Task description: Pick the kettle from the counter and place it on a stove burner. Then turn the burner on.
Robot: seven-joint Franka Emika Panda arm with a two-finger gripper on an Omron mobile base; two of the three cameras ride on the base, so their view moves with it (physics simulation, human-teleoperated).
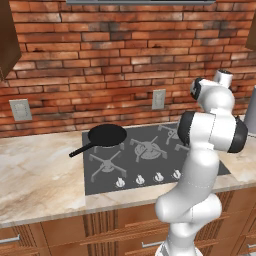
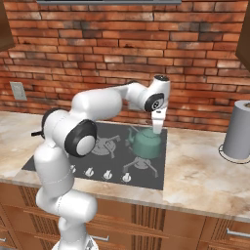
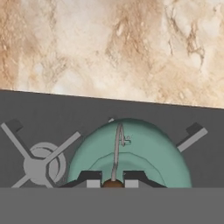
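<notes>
Gripper (image 3: 113,178) at 6 o'clock in the hand view: two dark fingertips set close either side of the brown wooden middle of the kettle's wire handle. They hold the grip. In the right base view the hand hangs directly over the kettle (image 2: 146,142).

Kettle is held in the air above the cooktop (image 1: 150,172), over a stove burner (image 2: 142,163) on the cooktop's right side; grate arms poke out from under the teal body at about 2 and 11 o'clock in the hand view. A neighbouring grate (image 3: 38,166) lies at 9 o'clock. Counter (image 3: 113,48) fills the 12 o'clock half beyond the cooktop edge.

Judgement: placing step is near its end. To finish well, set the kettle down level on the grate, open fully, lift straight up clear of the handle arch. Then match the correct white knob (image 2: 126,177) in the front row to this burner.

Frying pan (image 1: 106,136) at the cooktop's far left, well apart.
</notes>
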